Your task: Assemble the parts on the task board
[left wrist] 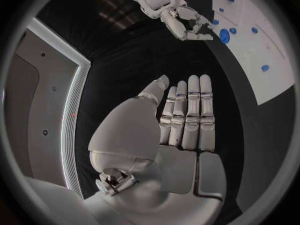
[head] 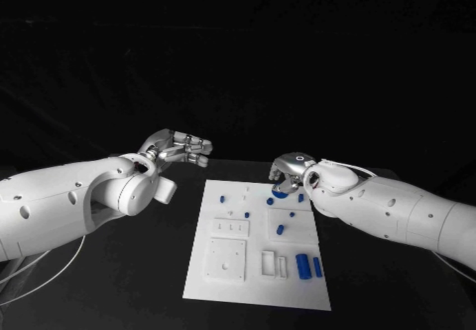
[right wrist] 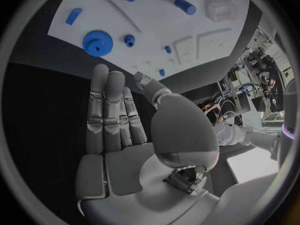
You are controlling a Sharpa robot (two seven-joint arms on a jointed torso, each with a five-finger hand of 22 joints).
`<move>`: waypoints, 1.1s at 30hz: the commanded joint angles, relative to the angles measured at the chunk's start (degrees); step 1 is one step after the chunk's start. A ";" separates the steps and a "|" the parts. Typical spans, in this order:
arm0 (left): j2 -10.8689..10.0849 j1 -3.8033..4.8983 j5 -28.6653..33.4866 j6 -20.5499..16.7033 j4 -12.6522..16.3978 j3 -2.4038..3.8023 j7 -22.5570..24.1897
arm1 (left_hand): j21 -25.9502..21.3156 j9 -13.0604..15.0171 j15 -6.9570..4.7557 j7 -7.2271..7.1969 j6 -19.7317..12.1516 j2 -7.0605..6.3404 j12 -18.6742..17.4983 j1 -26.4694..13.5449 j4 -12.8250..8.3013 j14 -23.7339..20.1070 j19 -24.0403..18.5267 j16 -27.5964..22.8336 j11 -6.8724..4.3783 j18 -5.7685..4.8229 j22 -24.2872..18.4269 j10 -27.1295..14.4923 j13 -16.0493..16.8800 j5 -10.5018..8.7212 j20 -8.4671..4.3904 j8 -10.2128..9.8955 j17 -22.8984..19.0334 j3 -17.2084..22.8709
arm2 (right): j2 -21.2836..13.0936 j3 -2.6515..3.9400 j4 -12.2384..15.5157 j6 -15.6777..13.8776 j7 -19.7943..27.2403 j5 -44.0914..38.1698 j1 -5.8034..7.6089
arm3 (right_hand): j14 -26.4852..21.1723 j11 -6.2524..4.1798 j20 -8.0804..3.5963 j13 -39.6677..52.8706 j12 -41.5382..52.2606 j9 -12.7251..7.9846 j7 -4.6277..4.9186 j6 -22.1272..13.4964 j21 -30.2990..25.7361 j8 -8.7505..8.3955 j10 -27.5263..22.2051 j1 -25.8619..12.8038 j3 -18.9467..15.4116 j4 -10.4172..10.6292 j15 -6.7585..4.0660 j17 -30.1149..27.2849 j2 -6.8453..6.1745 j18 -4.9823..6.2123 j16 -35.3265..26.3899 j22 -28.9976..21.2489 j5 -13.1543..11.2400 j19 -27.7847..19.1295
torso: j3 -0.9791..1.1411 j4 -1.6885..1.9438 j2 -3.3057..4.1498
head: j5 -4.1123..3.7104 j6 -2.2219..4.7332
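Nearest my head camera is the front edge of the task board [head: 256, 292], a flat white rectangular plate lying on the matte black table [head: 148, 275]. From its centre I read two smooth blue cylinders [head: 303, 265] standing side by side at about 4 o'clock, just beside a pair of shallow white rectangular frames [head: 272, 264]. At 7 o'clock there is a raised white square block [head: 226, 260] with a small hole in it. Small blue parts [head: 287, 227] are scattered across the far half of the plate, between 11 and 1 o'clock.

On my right wrist feed I see a toothed blue gear [right wrist: 95, 42], round with a hub in the middle, resting on the white plate close to its edge, with a smaller blue knurled piece [right wrist: 129, 40] just beside it.

My right hand [head: 291, 176] hovers at the board's far right corner, roughly 1 o'clock; its silver segmented fingers [right wrist: 107, 110] are partly curled, holding nothing. My left hand [head: 179, 148] hangs over the bare table off the far left corner, about 11 o'clock, well apart from the plate; its fingers [left wrist: 187, 115] are likewise partly curled and empty.
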 commanded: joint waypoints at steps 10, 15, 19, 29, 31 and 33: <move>-0.80 0.62 -0.66 0.60 1.43 0.09 0.04 | -0.54 0.02 0.13 0.13 -0.56 -0.19 -0.21 -0.69 0.02 -0.47 -0.23 -0.13 0.08 -0.48 -0.23 -0.54 0.08 0.03 0.15 -0.30 -0.25 0.35 | -0.19 -0.35 0.35 2.20 -0.75 -2.65 -0.88 | -0.13 0.12 -0.88 0.02 0.07 -0.01 0.13 -0.24 -1.09 0.00 -0.38 -0.38 1.71 0.02 0.32 -0.93 -0.72 0.15 1.61 4.56 0.07 0.19 | 0.09 0.73 1.78 | -0.66 0.28; -1.07 0.84 -0.77 0.54 1.68 0.09 0.01 | -0.54 0.02 0.13 0.13 -0.56 -0.19 -0.21 -0.69 0.02 -0.47 -0.23 -0.13 0.08 -0.48 -0.23 -0.54 0.08 0.03 0.15 -0.30 -0.25 0.35 | -0.09 -0.50 0.29 2.43 -0.74 -2.95 -1.30 | -0.21 0.08 -1.04 0.01 0.04 -0.01 0.14 -0.30 -1.91 -0.03 -0.43 -0.35 1.81 0.03 0.33 -1.04 -0.65 0.02 1.91 6.23 0.03 0.35 | 0.02 0.70 2.19 | -0.63 0.52; -1.18 1.08 -0.93 0.54 1.90 0.10 -0.01 | -0.54 0.02 0.13 0.13 -0.56 -0.19 -0.21 -0.69 0.02 -0.47 -0.23 -0.13 0.08 -0.48 -0.23 -0.54 0.08 0.03 0.15 -0.30 -0.25 0.35 | 0.14 -0.65 0.26 2.38 -0.87 -3.59 -1.61 | -0.30 0.05 -1.14 0.01 0.04 -0.01 0.12 -0.16 -3.48 -0.02 -0.31 -0.31 2.04 0.06 0.33 -1.17 -0.64 -0.06 2.21 8.58 -0.20 0.83 | 0.01 0.80 2.55 | -0.67 0.61; -1.61 1.58 -1.22 0.68 2.41 0.10 -0.14 | -0.79 0.03 0.14 0.15 -0.62 -0.33 -0.21 -0.72 0.08 -0.44 -0.08 -0.15 0.11 -0.47 -0.36 -0.62 0.08 -0.01 0.17 -0.29 -0.37 0.45 | 0.36 -0.81 -0.30 2.39 -1.30 -4.40 -2.13 | -0.41 0.03 -1.72 0.01 0.05 -0.01 0.20 -0.02 -5.12 -0.03 -0.19 -0.52 3.10 0.23 0.31 -1.16 -0.80 -0.60 2.70 12.06 -0.50 1.51 | -0.04 0.99 3.29 | -0.82 0.80; -1.72 1.69 -1.27 0.76 2.49 0.10 -0.17 | -0.80 0.03 0.14 0.15 -0.63 -0.33 -0.21 -0.73 0.08 -0.44 -0.07 -0.15 0.11 -0.47 -0.36 -0.62 0.08 -0.02 0.17 -0.29 -0.38 0.45 | 0.38 -0.82 -0.26 2.27 -1.53 -4.62 -2.21 | -0.44 0.04 -1.81 0.01 0.04 0.00 0.22 0.04 -5.51 -0.02 -0.16 -0.50 3.31 0.26 0.29 -1.30 -0.88 -0.71 2.56 12.66 -0.64 1.52 | -0.05 1.06 3.48 | -0.90 0.99; -1.82 1.76 -1.31 0.78 2.55 0.10 -0.19 | -0.88 0.03 0.15 0.15 -0.67 -0.36 -0.20 -0.78 0.16 -0.42 -0.01 -0.15 0.11 -0.47 -0.41 -0.62 0.08 -0.06 0.18 -0.30 -0.41 0.46 | 0.41 -0.83 -0.18 2.14 -1.74 -4.81 -2.25 | -0.39 0.03 -1.89 0.01 0.04 -0.01 0.21 0.09 -5.70 -0.03 -0.17 -0.48 3.79 0.28 0.30 -1.36 -0.84 -0.79 2.55 13.03 -1.06 1.64 | -0.03 1.07 3.63 | -0.96 1.10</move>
